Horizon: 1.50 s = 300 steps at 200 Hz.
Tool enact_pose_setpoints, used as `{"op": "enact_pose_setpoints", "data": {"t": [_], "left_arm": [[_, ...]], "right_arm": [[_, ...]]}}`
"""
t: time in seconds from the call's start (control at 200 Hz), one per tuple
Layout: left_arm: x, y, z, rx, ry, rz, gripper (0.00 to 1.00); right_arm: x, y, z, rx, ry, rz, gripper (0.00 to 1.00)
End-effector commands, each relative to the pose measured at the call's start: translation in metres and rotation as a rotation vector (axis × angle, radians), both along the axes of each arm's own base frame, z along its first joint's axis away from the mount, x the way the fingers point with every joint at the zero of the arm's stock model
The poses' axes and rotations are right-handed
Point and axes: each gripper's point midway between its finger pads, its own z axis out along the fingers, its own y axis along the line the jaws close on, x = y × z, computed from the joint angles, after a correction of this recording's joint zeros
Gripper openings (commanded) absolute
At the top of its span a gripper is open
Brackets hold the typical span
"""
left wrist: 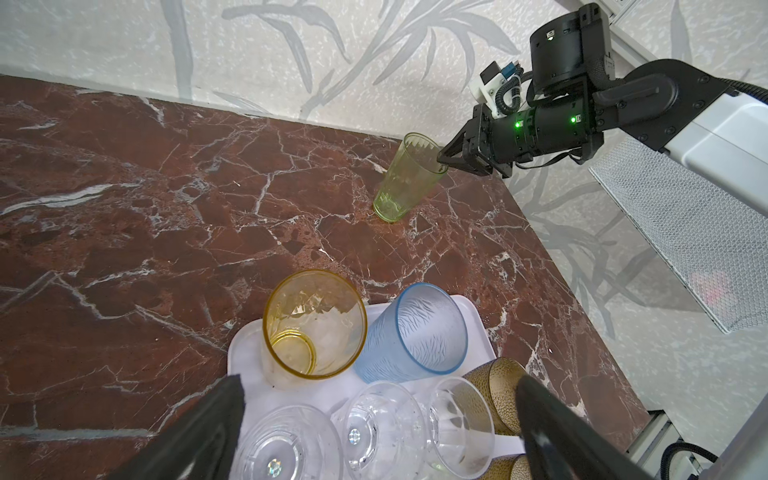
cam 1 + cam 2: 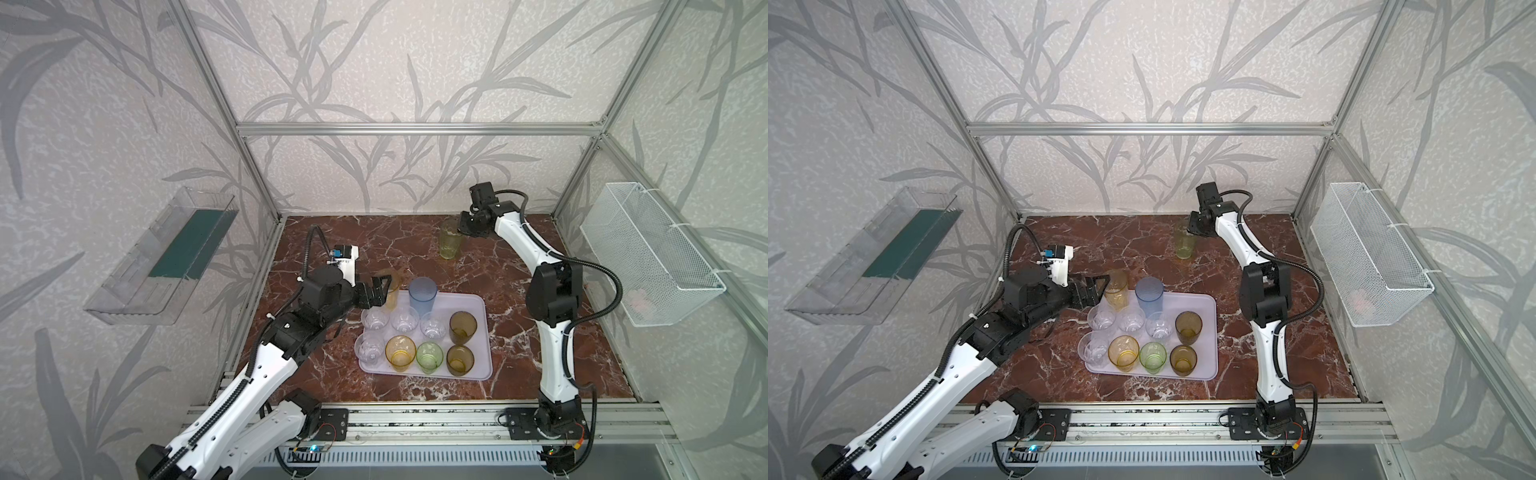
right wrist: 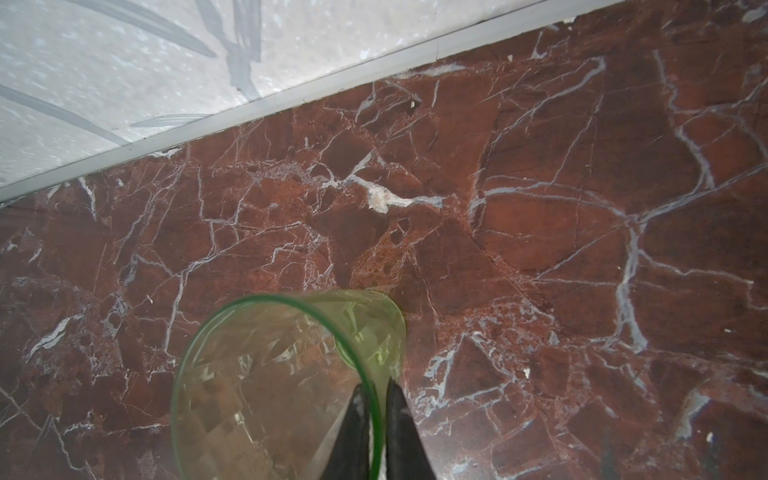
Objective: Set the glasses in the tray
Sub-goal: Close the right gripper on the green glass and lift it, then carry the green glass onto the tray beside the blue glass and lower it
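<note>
Nearest the lens, the rim wall of the tall green glass (image 3: 266, 386) is pinched by the right pincer (image 3: 375, 384), one finger inside and one outside, the jaws narrowed to the wall's thickness. That glass is placed at the far side of the bench (image 2: 374, 249), well apart from the tray (image 2: 473, 301), on which ten others are gathered. A swing or slip may be expected on lifting, since only a thin, smooth edge is held, and crowded neighbours could be knocked at set-down. The left pincer (image 2: 380, 291) is spread wide and empty, held higher than the tall amber glass (image 2: 392, 297). Whether the green base is raised cannot be told. In both top views the amber glass's footing is partly masked.
</note>
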Motion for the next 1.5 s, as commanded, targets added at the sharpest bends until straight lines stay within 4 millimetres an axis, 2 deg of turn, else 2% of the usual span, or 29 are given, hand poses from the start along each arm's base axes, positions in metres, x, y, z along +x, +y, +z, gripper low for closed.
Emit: {"op": "enact_pose_setpoints", "data": {"t": [0.0,0.135,0.345,0.48,0.62,0.935,1.13,1.155,1.165,1.185,1.325,1.495], "left_arm": [[0.001,0.003,0.001,0.016,-0.027,0.011,0.99],[0.000,0.005,0.001,0.022,-0.030,0.015,0.99],[-0.001,0.006,0.000,0.020,-0.030,0.019,1.00],[-0.002,0.006,0.001,0.011,-0.029,0.020,0.99],[-0.003,0.008,0.003,0.004,-0.031,0.026,0.99],[-0.016,0.006,0.008,-0.028,-0.007,-0.004,0.99],[-0.022,0.015,0.007,-0.032,-0.010,0.025,1.00],[-0.023,0.016,0.007,-0.033,-0.010,0.028,0.99],[-0.023,0.016,0.006,-0.033,-0.011,0.030,0.99],[-0.023,0.016,0.006,-0.034,-0.010,0.030,0.99],[-0.024,0.018,0.007,-0.037,-0.013,0.035,0.99],[-0.028,0.012,0.007,-0.056,-0.008,0.000,0.99]], "right_arm": [[-0.003,-0.004,-0.008,-0.013,0.037,0.001,0.09],[-0.003,-0.003,-0.007,-0.009,0.038,0.006,0.00],[-0.010,-0.001,-0.002,-0.004,0.049,0.025,0.00],[-0.018,0.002,0.013,0.026,0.027,0.044,0.00],[-0.030,0.001,0.038,0.059,-0.039,0.041,0.00],[-0.069,-0.012,0.077,0.080,-0.127,0.026,0.00],[-0.097,-0.017,0.088,0.086,-0.135,0.040,0.00],[-0.099,-0.018,0.082,0.081,-0.122,0.041,0.00],[-0.103,-0.019,0.091,0.085,-0.139,0.042,0.00],[-0.107,-0.019,0.094,0.086,-0.145,0.045,0.00],[-0.130,-0.021,0.099,0.079,-0.149,0.072,0.00],[-0.159,-0.021,0.095,0.014,-0.123,0.112,0.00]]}}
